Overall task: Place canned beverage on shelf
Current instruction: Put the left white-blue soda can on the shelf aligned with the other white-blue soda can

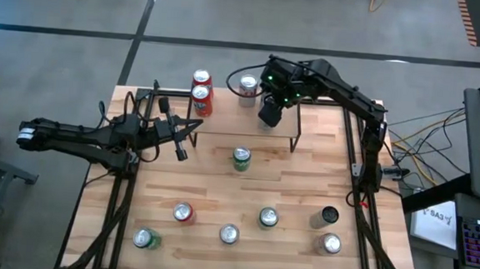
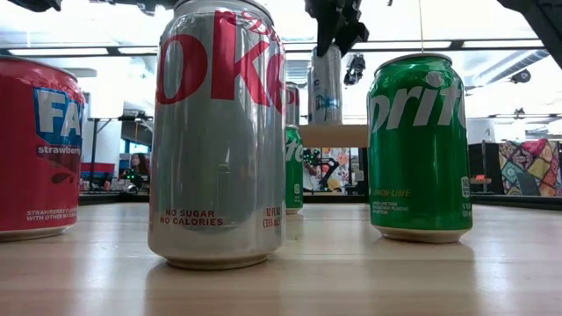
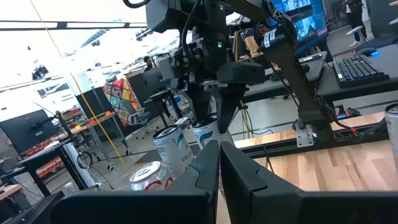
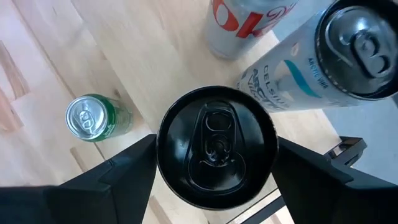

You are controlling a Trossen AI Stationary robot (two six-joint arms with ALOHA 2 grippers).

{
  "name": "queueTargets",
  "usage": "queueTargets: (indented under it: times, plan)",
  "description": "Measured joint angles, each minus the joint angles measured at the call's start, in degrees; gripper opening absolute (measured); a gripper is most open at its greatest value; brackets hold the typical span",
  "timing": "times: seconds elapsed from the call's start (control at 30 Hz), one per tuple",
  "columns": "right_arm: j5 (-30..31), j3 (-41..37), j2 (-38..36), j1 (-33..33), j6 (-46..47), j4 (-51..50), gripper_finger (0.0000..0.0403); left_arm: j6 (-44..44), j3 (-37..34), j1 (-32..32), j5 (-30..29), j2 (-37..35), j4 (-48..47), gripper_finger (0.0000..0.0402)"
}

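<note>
A white Celsius can with a black top [image 4: 214,146] shows top-up in the right wrist view, between the fingers of my right gripper [image 4: 216,163]. That gripper [image 1: 270,113] hangs over the right part of the shelf [image 1: 241,124], slanting down, its jaws wide apart. The can's foot is hidden under its own top. On the shelf's far side stand another white Celsius can [image 4: 323,59], a silver-and-red can [image 4: 245,25] and two red cans [image 1: 201,92]. My left gripper [image 1: 180,152] is shut and holds nothing, above the table's left part. My right gripper has one finger [image 4: 124,171] on each side of the white can's upper wall [image 4: 163,155], coming from above at a slant. Both stand close against the can. Whether they touch it I cannot tell.
On the tabletop below the shelf stand a green can [image 1: 241,157] and, toward the near edge, several more cans, among them a red one [image 1: 183,212], a green one [image 1: 268,217] and a black one [image 1: 328,215]. The shelf's black leg [image 1: 295,136] stands right of my gripper.
</note>
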Motion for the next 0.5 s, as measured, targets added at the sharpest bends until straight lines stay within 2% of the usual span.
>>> queueTargets:
  times: [0.5]
  plan:
    - [-0.1, -0.01, -2.66, 0.0, -0.09, 0.09, 0.0279, -0.23, 0.0, 0.02, 0.0, 0.0, 0.0, 0.0]
